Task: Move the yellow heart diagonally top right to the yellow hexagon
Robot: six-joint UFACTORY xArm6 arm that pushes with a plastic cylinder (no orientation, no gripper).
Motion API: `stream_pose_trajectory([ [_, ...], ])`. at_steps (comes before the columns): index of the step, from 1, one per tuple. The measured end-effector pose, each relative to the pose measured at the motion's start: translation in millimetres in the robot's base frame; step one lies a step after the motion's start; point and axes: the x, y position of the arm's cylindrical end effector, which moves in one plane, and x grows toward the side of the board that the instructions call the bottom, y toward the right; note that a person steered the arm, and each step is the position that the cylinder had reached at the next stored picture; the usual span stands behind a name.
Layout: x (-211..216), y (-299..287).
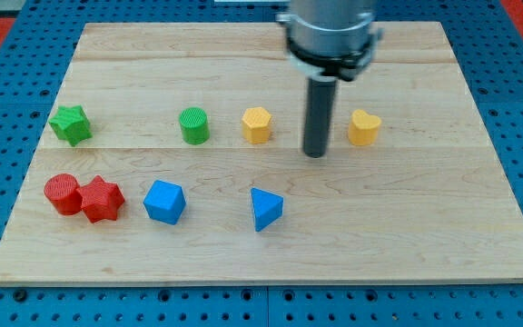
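Note:
The yellow heart [364, 127] lies right of the board's middle. The yellow hexagon [256, 124] lies left of it, at about the same height in the view. My tip [315, 154] rests on the board between the two, closer to the heart, slightly below their line and touching neither. The dark rod rises from the tip to the arm's grey body at the view's top.
A green cylinder [194, 125] sits left of the hexagon and a green star [71, 124] at far left. Below lie a red cylinder [62, 193] touching a red star [102, 199], a blue cube [164, 202] and a blue triangular block [265, 209]. The wooden board [443, 236] ends near the view's edges.

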Motion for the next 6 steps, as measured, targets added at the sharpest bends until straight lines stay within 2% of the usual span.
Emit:
stream_pose_trajectory([
  [1, -14.5, 11.8],
  [2, -31.5, 52.3],
  [3, -21.3, 84.6],
  [4, -28.3, 99.9],
  [5, -80.9, 99.6],
  [6, -109.4, 99.3],
])
